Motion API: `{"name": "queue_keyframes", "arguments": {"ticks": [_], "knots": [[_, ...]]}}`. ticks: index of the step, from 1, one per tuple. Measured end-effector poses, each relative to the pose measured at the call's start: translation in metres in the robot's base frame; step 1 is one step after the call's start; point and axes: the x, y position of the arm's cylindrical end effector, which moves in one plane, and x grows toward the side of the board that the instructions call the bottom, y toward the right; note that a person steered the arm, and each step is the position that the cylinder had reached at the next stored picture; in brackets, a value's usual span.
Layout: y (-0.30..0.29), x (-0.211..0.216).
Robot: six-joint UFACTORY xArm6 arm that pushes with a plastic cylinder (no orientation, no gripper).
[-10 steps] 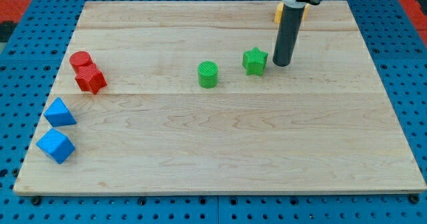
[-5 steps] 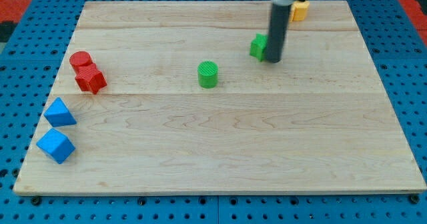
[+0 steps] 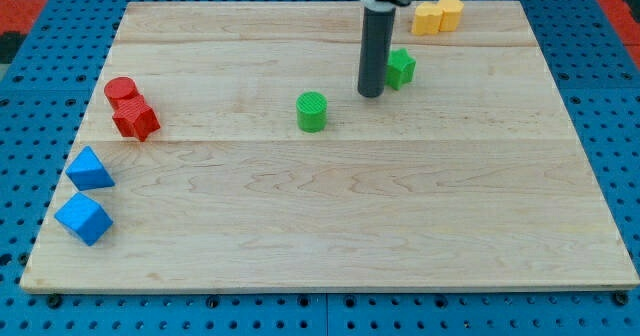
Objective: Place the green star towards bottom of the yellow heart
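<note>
The green star [image 3: 401, 66] lies on the wooden board near the view's top, right of centre. The yellow heart [image 3: 427, 18] sits at the board's top edge, above and slightly right of the star, with a second yellow block [image 3: 450, 12] touching its right side. My tip [image 3: 371, 94] rests on the board just left of and slightly below the star, close to it. The rod partly hides the star's left edge.
A green cylinder [image 3: 312, 111] stands left of my tip. A red cylinder [image 3: 120, 90] and a red star [image 3: 135, 119] sit at the view's left. Two blue blocks [image 3: 89, 168] [image 3: 82, 219] lie at the lower left corner.
The tip went from the star's right side to its left side. The green star moved up and to the right, closer to the yellow heart, which is uncovered now.
</note>
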Motion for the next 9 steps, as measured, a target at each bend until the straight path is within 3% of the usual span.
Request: {"name": "queue_keyframes", "arguments": {"ticks": [2,3,4,5,6,7,9], "knots": [[0.075,-0.021],[0.076,-0.07],[0.091,0.011],[0.038,0.097],[-0.058,0.121],[-0.14,0.121],[-0.205,0.099]]}}
